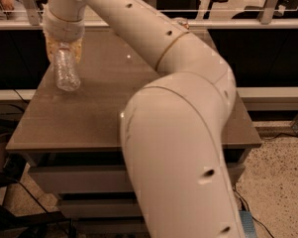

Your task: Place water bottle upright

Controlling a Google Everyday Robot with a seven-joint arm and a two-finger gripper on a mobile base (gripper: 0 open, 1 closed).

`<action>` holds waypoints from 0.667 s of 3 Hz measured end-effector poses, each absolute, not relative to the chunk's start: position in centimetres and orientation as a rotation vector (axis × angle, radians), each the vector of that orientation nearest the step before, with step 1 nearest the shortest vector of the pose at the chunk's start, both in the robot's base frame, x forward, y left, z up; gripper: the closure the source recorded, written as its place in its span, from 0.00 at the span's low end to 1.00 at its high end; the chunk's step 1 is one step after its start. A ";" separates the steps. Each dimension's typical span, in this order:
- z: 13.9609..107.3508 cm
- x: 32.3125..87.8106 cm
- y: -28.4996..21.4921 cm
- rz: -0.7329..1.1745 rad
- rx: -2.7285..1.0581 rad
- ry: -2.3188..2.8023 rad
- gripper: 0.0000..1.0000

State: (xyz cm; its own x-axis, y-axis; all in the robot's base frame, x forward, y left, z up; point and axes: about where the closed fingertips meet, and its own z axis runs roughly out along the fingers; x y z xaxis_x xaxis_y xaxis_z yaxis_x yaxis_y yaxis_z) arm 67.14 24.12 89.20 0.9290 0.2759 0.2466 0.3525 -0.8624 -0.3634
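Over at the far left of the surface [114,108], the gripper [64,51] hangs just above the tabletop. Its jaws are closed on the upper part of the water bottle [67,72], pinching it from both sides. The water bottle points base down, close to upright with a slight lean, and its bottom sits at or just above the wood; whether it actually touches is not clear from here. The big white arm [178,133] sweeps across the right and near side and covers much of the scene.

By the look of it, this is the set-down step. The clean way to do it is to square the water bottle to vertical first, then lower it gently until the whole base lies flat. Thin ribbed plastic like this is probably light and springy, so a hard squeeze or a quick release could tip it. The jaws should open slowly and evenly, and the gripper should lift straight up, with no sideways drag on the cap end.
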 end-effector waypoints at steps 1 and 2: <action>90.1 66.4 21.3 -0.320 -2.580 -0.538 1.00; 90.9 65.6 19.4 -0.404 -2.467 -0.627 1.00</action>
State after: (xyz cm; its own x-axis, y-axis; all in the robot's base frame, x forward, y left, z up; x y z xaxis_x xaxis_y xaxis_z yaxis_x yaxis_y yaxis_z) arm 65.57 19.36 90.85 0.8453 0.3461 0.4071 0.5138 -0.7358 -0.4412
